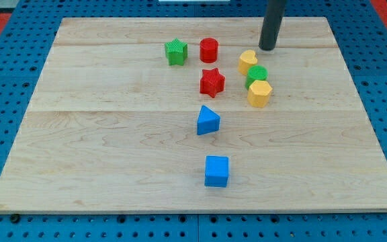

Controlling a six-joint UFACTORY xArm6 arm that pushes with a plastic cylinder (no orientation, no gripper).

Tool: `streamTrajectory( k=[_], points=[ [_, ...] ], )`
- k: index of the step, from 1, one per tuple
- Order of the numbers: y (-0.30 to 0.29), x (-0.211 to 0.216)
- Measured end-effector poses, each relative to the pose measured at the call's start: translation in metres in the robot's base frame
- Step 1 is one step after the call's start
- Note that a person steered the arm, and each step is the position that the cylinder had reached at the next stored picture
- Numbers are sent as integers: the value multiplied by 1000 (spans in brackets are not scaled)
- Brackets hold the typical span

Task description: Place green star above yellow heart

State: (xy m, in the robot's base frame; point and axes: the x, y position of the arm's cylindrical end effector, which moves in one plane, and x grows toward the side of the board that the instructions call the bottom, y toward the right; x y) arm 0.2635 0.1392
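Observation:
The green star sits near the view's top, left of centre. The yellow heart lies to its right, beyond the red cylinder. My tip rests on the board just up and to the right of the yellow heart, far to the right of the green star, touching no block.
A red star lies below the red cylinder. A green round block and a yellow hexagon sit just below the heart. A blue triangle and a blue cube lie toward the bottom centre of the wooden board.

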Motion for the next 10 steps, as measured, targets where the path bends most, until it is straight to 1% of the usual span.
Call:
streamTrajectory(
  k=[1,2,3,4,5,6,7,8,9,10],
  points=[
    [-34,-51],
    [-118,-65],
    [-212,-53],
    [-267,21],
    [-267,97],
    [-223,103],
    [-172,78],
    [-163,38],
    [-177,22],
    [-194,14]
  ],
)
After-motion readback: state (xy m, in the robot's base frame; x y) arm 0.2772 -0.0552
